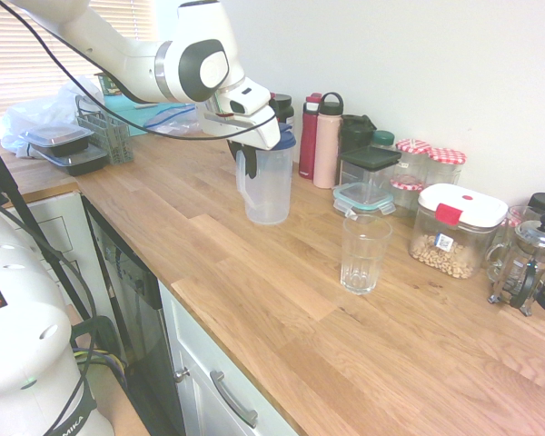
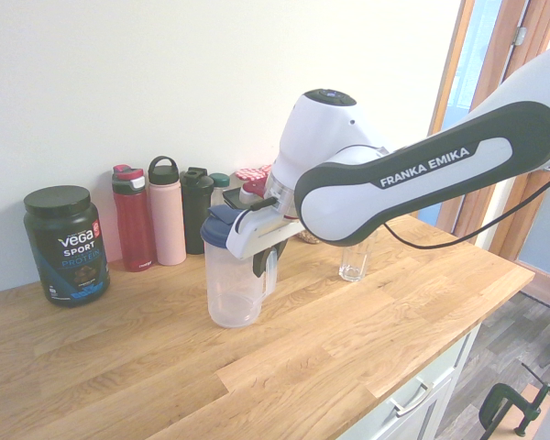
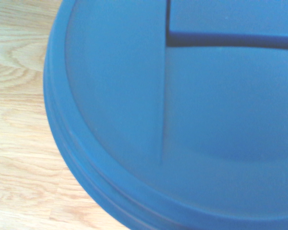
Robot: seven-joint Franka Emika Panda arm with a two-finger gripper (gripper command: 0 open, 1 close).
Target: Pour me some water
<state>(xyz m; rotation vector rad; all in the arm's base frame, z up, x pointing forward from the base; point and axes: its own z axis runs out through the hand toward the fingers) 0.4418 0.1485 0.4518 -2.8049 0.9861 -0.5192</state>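
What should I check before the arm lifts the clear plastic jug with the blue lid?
1. Gripper shut on the handle of the clear plastic jug with blue lid: ok.
2. Jug upright on the wooden counter: ok.
3. Blue lid seated: ok.
4. Clear ribbed drinking glass upright, apart from jug: ok.
5. Glass empty: ok.
6. Water in jug: cannot tell.

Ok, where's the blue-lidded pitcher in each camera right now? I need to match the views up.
First exterior view: the pitcher stands on the counter left of centre, under the gripper, left of the empty glass.
Second exterior view: the pitcher stands at centre left, with the glass to its right, behind the arm.
Wrist view: only its blue lid shows, filling most of the picture.
Shared landmark: the red bottle by the wall.
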